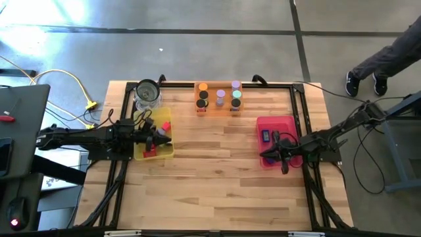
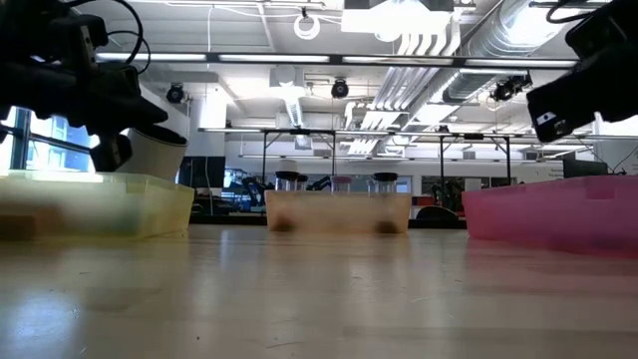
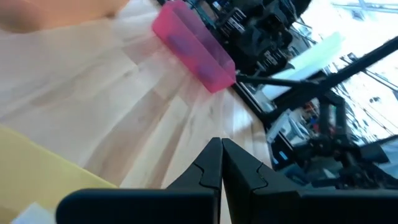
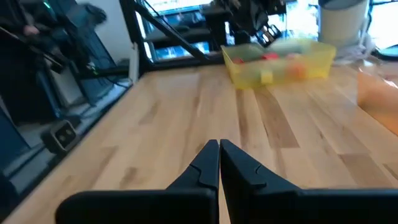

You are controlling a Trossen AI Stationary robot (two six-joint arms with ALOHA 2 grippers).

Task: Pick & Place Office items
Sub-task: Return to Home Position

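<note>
Three trays on the table [image 1: 217, 184]: yellow tray [image 1: 168, 151] by the left edge, orange tray [image 1: 218, 112] at the middle of the far edge, pink tray [image 1: 288, 125] by the right edge. One jar [image 1: 147, 93] near the far left corner, just beside the yellow tray.

About eight cylinders [image 1: 203, 96] upright in the orange tray, in three short rows, with caps black, orange, lavender and green. At least two red blocks [image 1: 150, 153] in the yellow tray, small and bright; other pieces there too blurred to count. One dark-blue block [image 1: 264, 135] in the pink tray's far half, flat and rectangular.

Two arms. Left gripper [image 3: 221, 152] raised above the yellow tray's inner side, fingers pressed together, pinching nothing. Right gripper [image 4: 219, 149] raised above the pink tray's near end, fingers likewise pressed together, pinching nothing.

Bare wood across the middle and near half of the table, wide open between the yellow tray and the pink tray. All three trays well apart from one another.
</note>
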